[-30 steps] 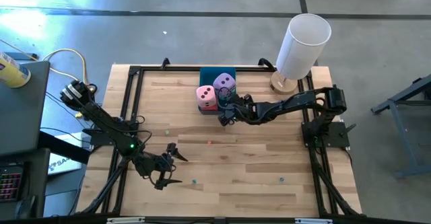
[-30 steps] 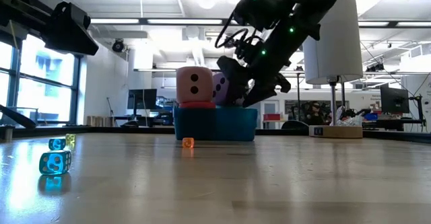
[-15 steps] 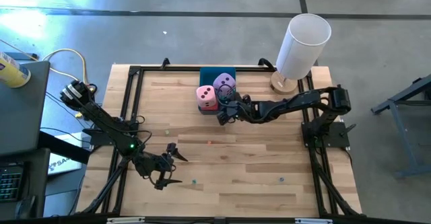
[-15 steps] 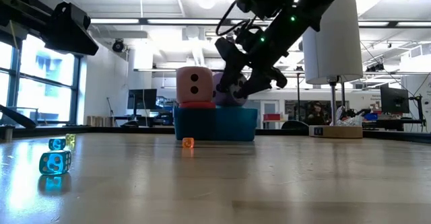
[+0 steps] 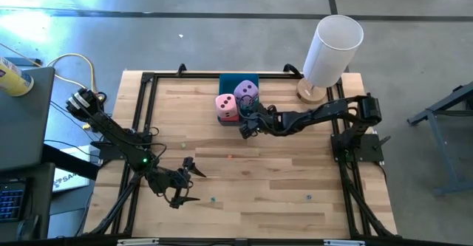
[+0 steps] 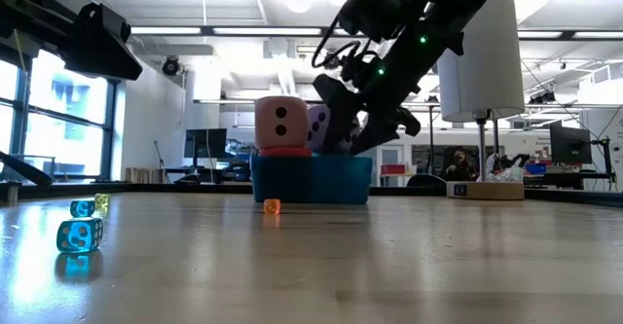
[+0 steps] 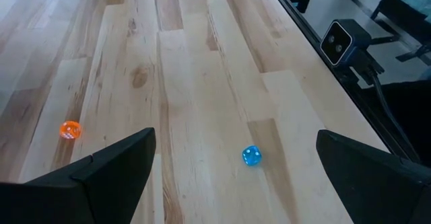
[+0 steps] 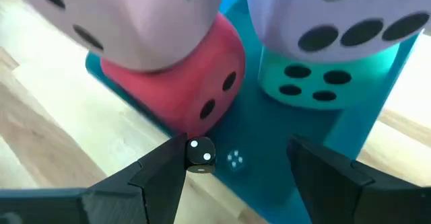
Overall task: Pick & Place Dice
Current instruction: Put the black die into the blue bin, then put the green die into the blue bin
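All four dice sit stacked in the blue tray (image 5: 230, 83) at twelve o'clock: pink die (image 8: 128, 22) on red die (image 8: 195, 93), purple die (image 8: 330, 15) on teal die (image 8: 316, 83). My right gripper (image 5: 247, 125) hovers beside them, fingers apart, a small black die clinging to one fingertip; left gripper (image 5: 186, 181) wide open, waiting at seven. Stacking looks done.

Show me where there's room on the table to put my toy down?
Bare wood lies between the blue rectangular tray and the open left gripper, dotted only by tiny dice. It's crowded at the tray: stacked soft dice and the right gripper.
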You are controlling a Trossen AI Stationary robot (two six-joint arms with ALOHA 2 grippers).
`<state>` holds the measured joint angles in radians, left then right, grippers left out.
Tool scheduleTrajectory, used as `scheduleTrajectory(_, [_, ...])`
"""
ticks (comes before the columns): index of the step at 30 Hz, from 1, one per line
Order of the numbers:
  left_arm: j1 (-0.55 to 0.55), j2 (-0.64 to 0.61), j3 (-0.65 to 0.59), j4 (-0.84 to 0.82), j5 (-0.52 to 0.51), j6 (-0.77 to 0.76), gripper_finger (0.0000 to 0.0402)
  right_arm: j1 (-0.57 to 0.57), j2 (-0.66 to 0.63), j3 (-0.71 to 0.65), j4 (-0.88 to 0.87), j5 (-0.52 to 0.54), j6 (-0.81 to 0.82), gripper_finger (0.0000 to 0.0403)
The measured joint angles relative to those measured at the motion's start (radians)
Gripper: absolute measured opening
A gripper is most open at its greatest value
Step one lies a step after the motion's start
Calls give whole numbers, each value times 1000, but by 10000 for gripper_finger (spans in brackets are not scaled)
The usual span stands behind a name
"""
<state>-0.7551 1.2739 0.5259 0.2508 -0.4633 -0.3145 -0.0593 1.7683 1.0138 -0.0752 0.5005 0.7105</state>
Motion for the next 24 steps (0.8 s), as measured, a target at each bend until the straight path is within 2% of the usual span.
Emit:
scheduleTrajectory(13, [0, 0, 0, 0, 0, 0, 398, -2, 36, 2, 15, 9, -6, 243])
scheduleTrajectory(24, [0, 0, 0, -2, 0, 0, 398, 18, 26, 1, 53, 20, -136, 243])
